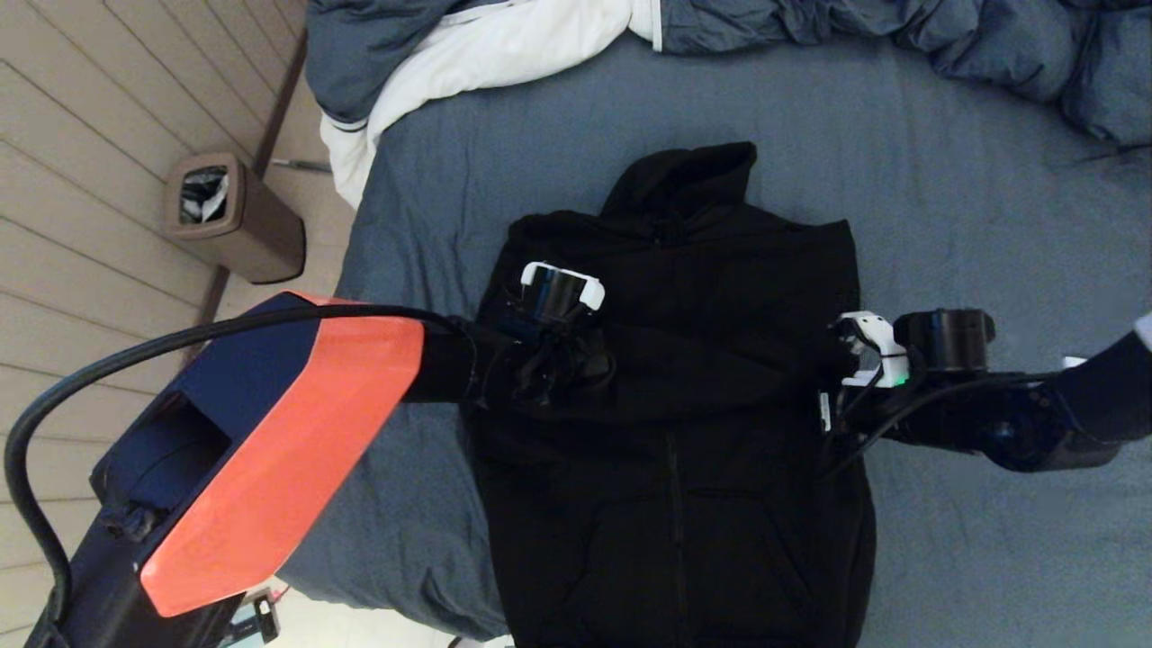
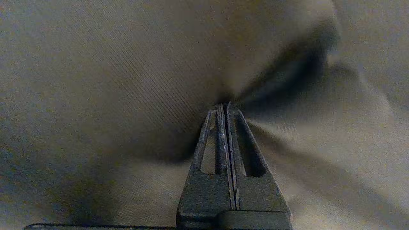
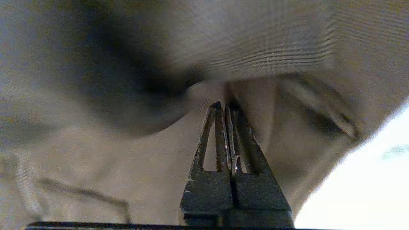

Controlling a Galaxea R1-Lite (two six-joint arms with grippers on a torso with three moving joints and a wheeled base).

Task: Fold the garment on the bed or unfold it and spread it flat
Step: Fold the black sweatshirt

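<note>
While both grippers [image 2: 225, 107] [image 3: 225, 107] pinch the garment [image 1: 711, 360], the bin's [image 1: 236, 220] contents look like paper.

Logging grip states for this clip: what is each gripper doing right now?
Left gripper: shut on the hoodie, pinching its fabric.
Right gripper: shut on the hoodie at its edge.

A home bedroom: bed [image 1: 945, 180], rumpled duvet [image 1: 504, 45], bin [image 1: 229, 216], pale floor [image 1: 81, 135]
</note>
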